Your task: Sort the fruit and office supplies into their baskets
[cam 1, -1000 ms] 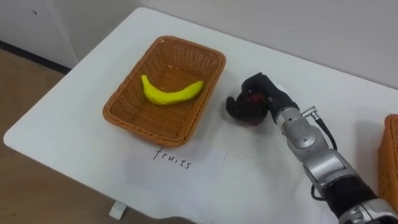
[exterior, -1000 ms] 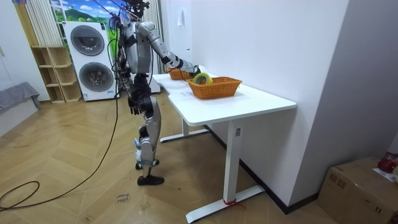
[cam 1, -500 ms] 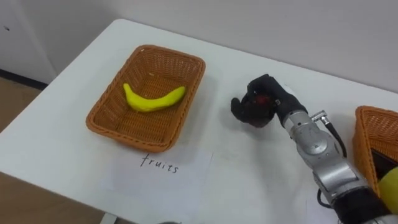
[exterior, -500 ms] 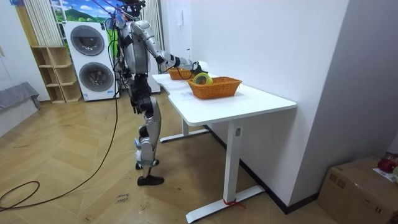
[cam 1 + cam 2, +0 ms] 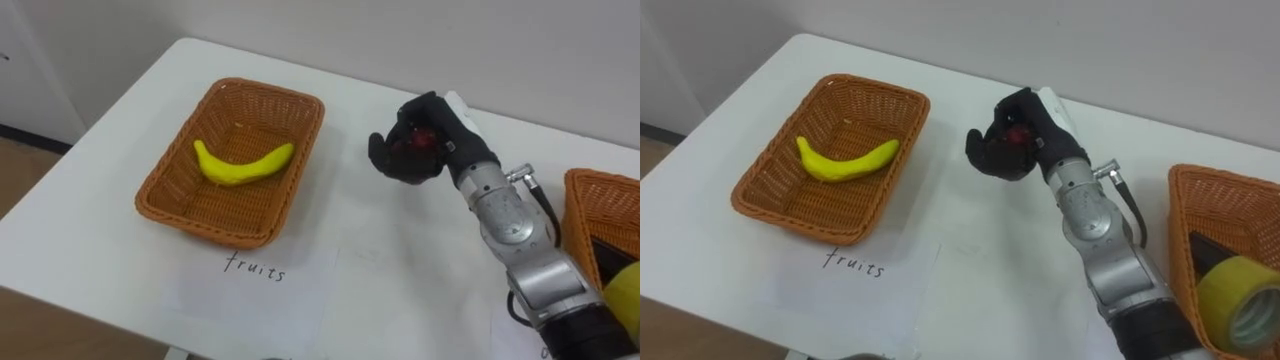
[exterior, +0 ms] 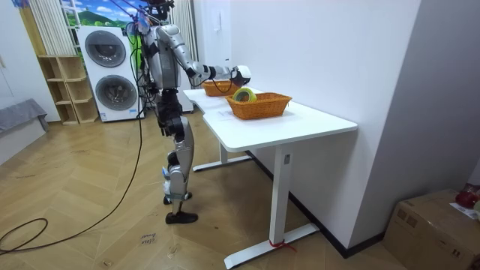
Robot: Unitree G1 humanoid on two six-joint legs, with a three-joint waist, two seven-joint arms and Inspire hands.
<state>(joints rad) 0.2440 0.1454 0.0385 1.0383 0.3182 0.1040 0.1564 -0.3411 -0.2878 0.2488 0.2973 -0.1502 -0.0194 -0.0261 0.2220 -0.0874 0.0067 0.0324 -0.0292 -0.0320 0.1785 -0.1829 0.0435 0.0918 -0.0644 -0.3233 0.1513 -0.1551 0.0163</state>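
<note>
right hand (image 5: 428,152): fingers curled round a small red fruit (image 5: 418,140), held above the white table (image 5: 400,265)
red fruit: inside the grasp, mostly hidden, near the left wicker basket (image 5: 178,192), outside it
left wicker basket: holds a banana (image 5: 243,163)
right wicker basket (image 5: 1183,200): holds a yellow tape roll (image 5: 1240,300)

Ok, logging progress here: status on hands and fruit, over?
Right hand shut on small red item, over table beside fruit basket. Banana lies in that basket. Left hand down at side. Nothing between hand and basket.
</note>
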